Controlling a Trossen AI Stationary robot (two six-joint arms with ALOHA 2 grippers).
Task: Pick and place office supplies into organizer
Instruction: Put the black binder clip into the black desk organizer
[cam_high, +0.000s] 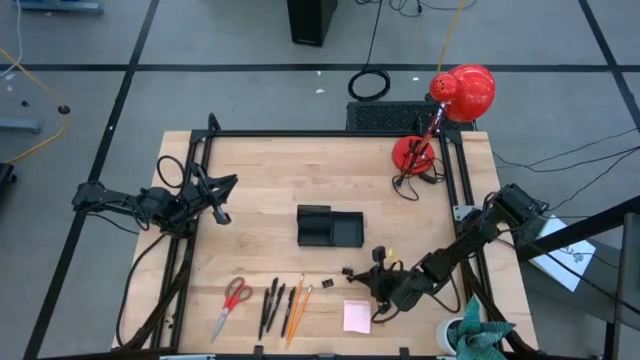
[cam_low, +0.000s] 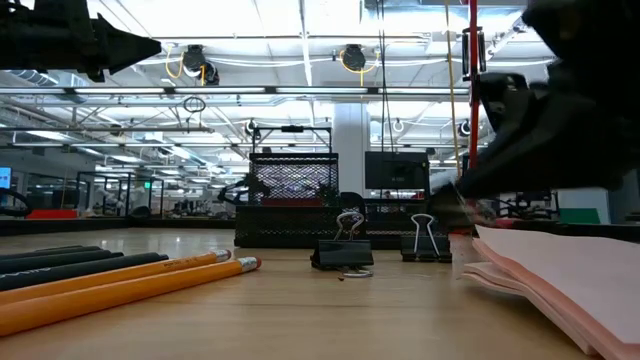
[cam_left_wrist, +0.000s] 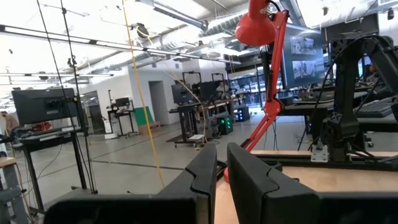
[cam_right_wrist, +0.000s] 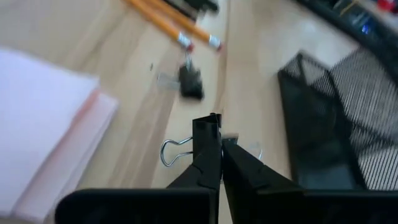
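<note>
Right gripper (cam_right_wrist: 219, 144) low over the table (cam_high: 260, 170) at lower right of the high view, just beside the pink sticky-note pad (cam_high: 356, 316); jaws closed tight on a black binder clip (cam_right_wrist: 205, 134), its wire handles sticking out to either side of the fingertips in the right wrist view. Gripped by the clip's body, probably so it can be carried to the black mesh organizer (cam_high: 329, 227) at centre of the high view, near but apart from the gripper. Clip already raised off the wood

Left gripper (cam_left_wrist: 221, 163) parked at the left edge of the table in the high view, raised and pointing across towards the red desk lamp (cam_high: 445, 115); fingers nearly together with only a narrow gap, nothing between them. Waiting, out of the way

Along the bottom edge of the high view, in a row left to right: red-handled scissors (cam_high: 232, 303), dark pens (cam_high: 272, 303), orange pencils (cam_high: 296, 305), all well apart from the organizer and untouched. A second binder clip (cam_low: 341, 251) lying flat near the pencil tips

Organizer's compartments not visible well enough to say whether anything sits inside. In the low view the right arm fills the upper right as a dark mass, hiding its own fingertips; the upright clip seen there beside the pad's edge is another one, standing on the table
</note>
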